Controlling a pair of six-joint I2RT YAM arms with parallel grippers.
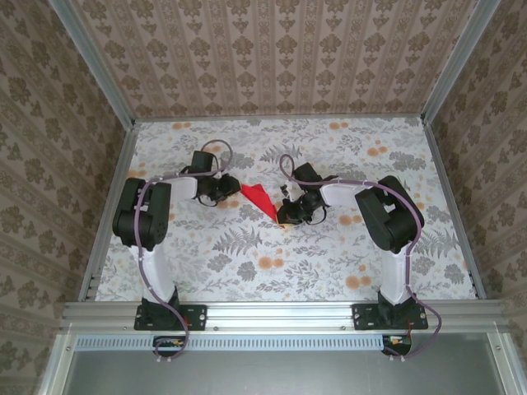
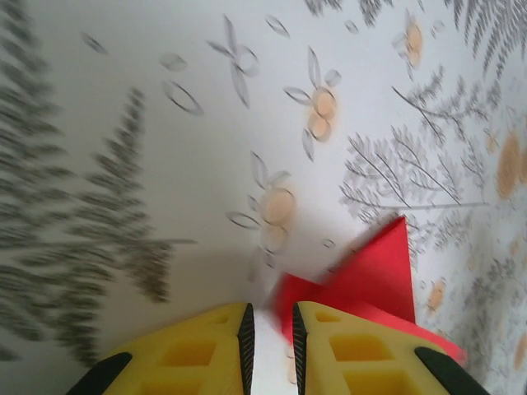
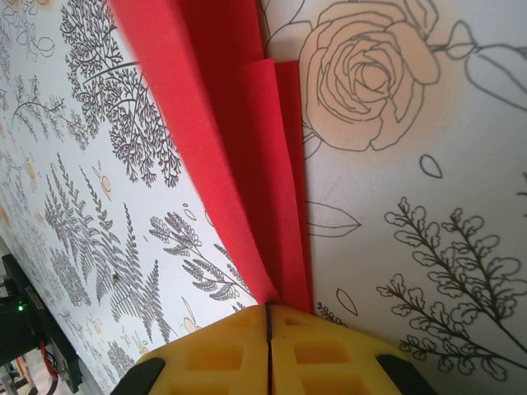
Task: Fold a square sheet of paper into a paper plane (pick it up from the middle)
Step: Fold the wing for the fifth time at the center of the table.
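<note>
The red sheet of paper (image 1: 259,200) lies mid-table, folded into a narrow pointed shape with layered creases. My right gripper (image 1: 288,216) is at its near-right tip. In the right wrist view the right gripper (image 3: 268,311) is shut on the narrow end of the paper (image 3: 239,140), and the folds fan away from the yellow fingers. My left gripper (image 1: 224,191) sits at the paper's wide left end. In the blurred left wrist view the left gripper (image 2: 272,317) stands narrowly open. Bare table shows in the gap, and the paper (image 2: 375,276) lies just beyond its right finger (image 2: 346,346).
The table carries a white floral cloth (image 1: 329,263), ringed by patterned walls and an aluminium frame (image 1: 280,311) along the near edge. Both arms reach inward from their bases, elbows out to the sides.
</note>
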